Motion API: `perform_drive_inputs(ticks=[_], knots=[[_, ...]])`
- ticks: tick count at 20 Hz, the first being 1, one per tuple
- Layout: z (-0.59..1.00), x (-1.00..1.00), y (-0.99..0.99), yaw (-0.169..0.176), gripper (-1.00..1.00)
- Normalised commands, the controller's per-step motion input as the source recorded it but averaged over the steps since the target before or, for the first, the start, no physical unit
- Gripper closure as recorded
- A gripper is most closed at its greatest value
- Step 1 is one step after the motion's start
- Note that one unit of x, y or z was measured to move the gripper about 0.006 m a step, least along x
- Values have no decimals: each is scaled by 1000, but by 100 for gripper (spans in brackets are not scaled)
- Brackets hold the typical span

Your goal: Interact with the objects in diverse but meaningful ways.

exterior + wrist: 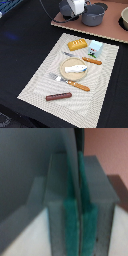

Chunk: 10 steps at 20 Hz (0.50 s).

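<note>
My gripper hangs at the back of the table over the dark grey saucepan. In the wrist view its teal pads stand almost together, gripper shut on the saucepan's thin grey wall. Beside it stands the grey pot. On the placemat lie the yellow bread-like block, the pale blue carton, the white tube on a round wooden plate, and the brown sausage stick.
The saucepan and pot rest on a brown board. A bowl sits at the exterior view's far right. A knife with an orange handle and a fork with an orange handle lie on the striped placemat.
</note>
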Motion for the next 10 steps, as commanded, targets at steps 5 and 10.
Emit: perform_drive_inputs(ticks=[5,10], knots=[[-57,-14,0,0,100],[-34,-84,-9,0,100]])
